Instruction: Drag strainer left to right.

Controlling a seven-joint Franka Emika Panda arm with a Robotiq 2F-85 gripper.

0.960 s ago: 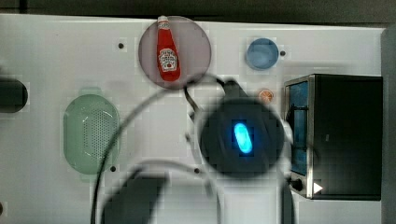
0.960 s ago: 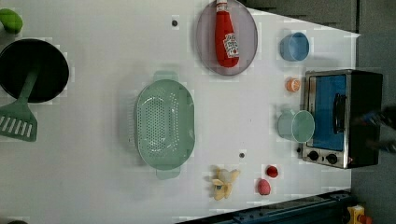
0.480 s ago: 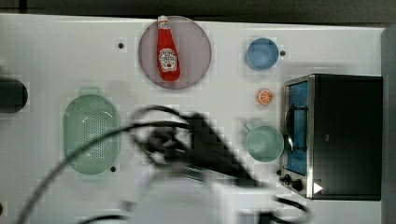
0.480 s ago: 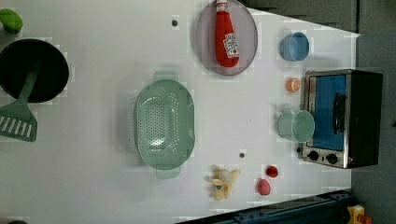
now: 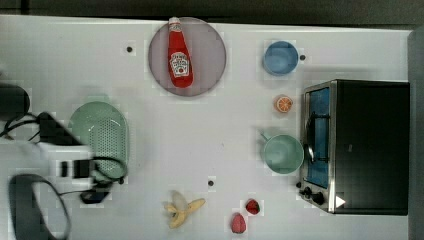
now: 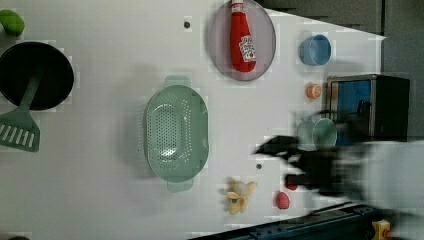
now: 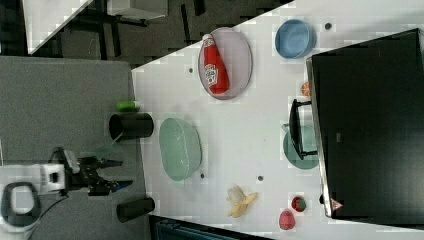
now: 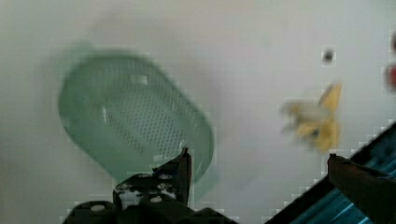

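strainer (image 6: 176, 132) upright on white table (image 6: 100, 75) | gripper (image 7: 114, 175) spread wide, holding nothing

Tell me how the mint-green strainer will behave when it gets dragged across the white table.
The strainer looks like thin perforated plastic, so it is probably light and stiff and should slide easily on the smooth white table. Its wide, shallow oval bowl sits low, so tipping seems unlikely. Pulled by one rim or by the small tab handle, it may swivel rather than track straight.
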